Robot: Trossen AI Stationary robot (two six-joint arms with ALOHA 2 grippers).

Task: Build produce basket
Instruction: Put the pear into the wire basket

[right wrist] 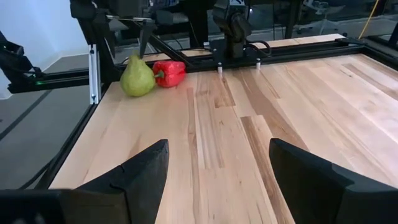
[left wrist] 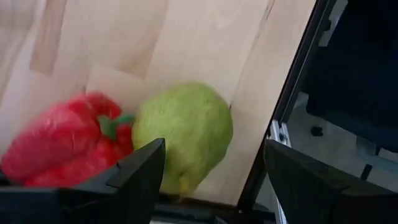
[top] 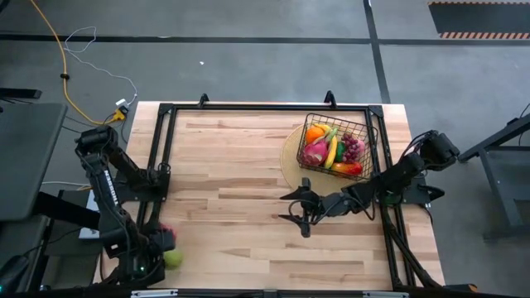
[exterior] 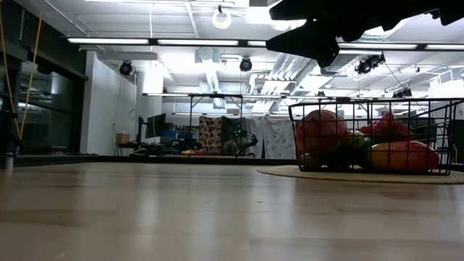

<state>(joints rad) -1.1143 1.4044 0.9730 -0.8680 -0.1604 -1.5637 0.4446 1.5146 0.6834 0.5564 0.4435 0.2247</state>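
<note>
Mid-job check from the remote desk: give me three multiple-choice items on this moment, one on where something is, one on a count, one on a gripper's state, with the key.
1. Where does the basket stand?
A. On the round tan disc at the table's far right
B. At the table's near left corner
C. On the floor

2. How many produce pieces lie outside the basket?
A. None
B. Two
C. Five

3. What is the state of the right gripper?
A. Shut on a banana
B. Open, holding nothing
C. Shut on the basket's rim

Key:
1 A, the high view shows the basket on the disc.
2 B, only the green pear and the red pepper sit at the near left corner, by the left gripper.
3 B, its fingers stand apart over bare wood in the right wrist view.
</note>
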